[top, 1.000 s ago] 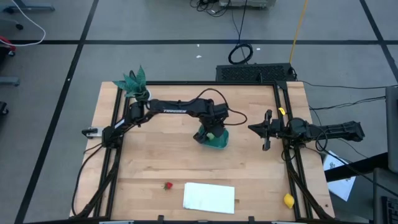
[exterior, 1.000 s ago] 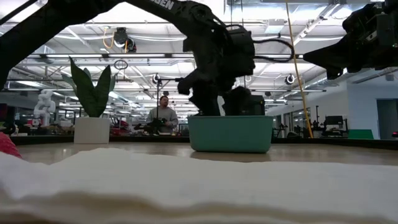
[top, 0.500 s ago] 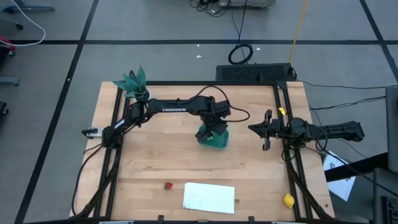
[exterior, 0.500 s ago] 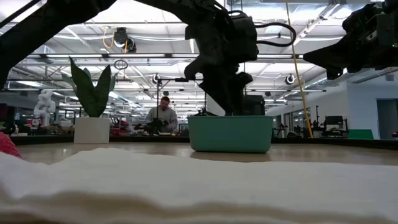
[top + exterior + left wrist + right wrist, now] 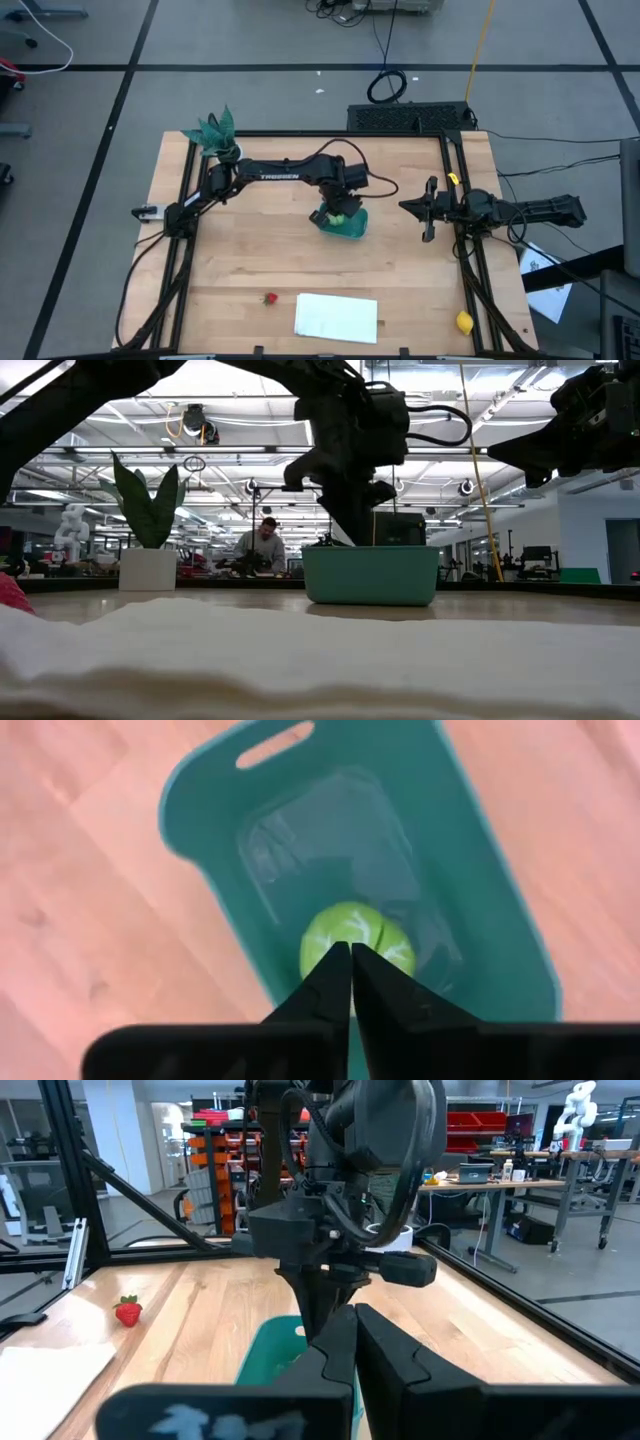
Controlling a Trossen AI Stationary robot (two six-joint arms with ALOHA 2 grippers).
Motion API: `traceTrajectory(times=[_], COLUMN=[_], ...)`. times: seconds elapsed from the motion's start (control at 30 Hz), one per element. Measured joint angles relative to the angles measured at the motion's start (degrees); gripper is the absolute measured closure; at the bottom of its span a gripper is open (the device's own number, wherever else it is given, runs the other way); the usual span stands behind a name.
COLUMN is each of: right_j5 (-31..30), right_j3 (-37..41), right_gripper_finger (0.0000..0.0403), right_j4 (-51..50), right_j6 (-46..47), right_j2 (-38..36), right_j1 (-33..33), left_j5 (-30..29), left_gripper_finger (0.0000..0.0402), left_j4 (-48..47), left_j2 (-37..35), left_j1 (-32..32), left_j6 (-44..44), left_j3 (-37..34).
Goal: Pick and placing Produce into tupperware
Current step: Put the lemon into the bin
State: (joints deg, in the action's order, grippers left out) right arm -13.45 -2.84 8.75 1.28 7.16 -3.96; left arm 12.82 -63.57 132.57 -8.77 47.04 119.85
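Table [image 5: 250, 250] carries one white sheet [image 5: 336, 316], one teal tub [image 5: 346, 222] mid-table, and three fruits: green one [image 5: 357, 937] inside the tub, lemon [image 5: 464, 322] by the right corner, strawberry [image 5: 269, 298] beside the sheet. Left gripper [image 5: 350, 968] hovers above the tub, clenched and empty; right gripper [image 5: 428, 210] clenched, off right.

Left arm reaching from the table's left edge to its middle, left gripper [image 5: 351, 960] pointing down, fingers pressed together, holding nothing. Right arm lying level at the right edge, right gripper [image 5: 428, 210] clamped shut, also without load.
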Motion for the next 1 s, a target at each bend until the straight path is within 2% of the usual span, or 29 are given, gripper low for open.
traceTrajectory(times=[0.23,0.5,0.73,1.0], right_j5=[0.0,0.01,0.0,0.0], right_j3=[-0.01,0.0,0.01,0.0], right_gripper_finger=[0.0403,0.0403,0.0403,0.0403], right_j4=[0.0,-0.07,0.02,0.36], right_j6=[-0.02,-0.2,-0.2,0.15], right_j2=[0.0,0.23,0.43,0.66], right_j1=[-0.01,0.01,-0.01,-0.01], left_j5=[-8.55,-8.96,-8.96,-8.58], left_gripper_finger=[0.0376,0.0376,0.0376,0.0376], left_j4=[-2.88,-8.9,-9.98,-10.9], left_j2=[-0.39,-7.04,-17.51,-25.63], left_j1=[0.93,1.69,2.05,1.72], left_j6=[-0.71,-4.11,-9.33,-12.69], left_j3=[1.91,8.65,8.87,8.39])
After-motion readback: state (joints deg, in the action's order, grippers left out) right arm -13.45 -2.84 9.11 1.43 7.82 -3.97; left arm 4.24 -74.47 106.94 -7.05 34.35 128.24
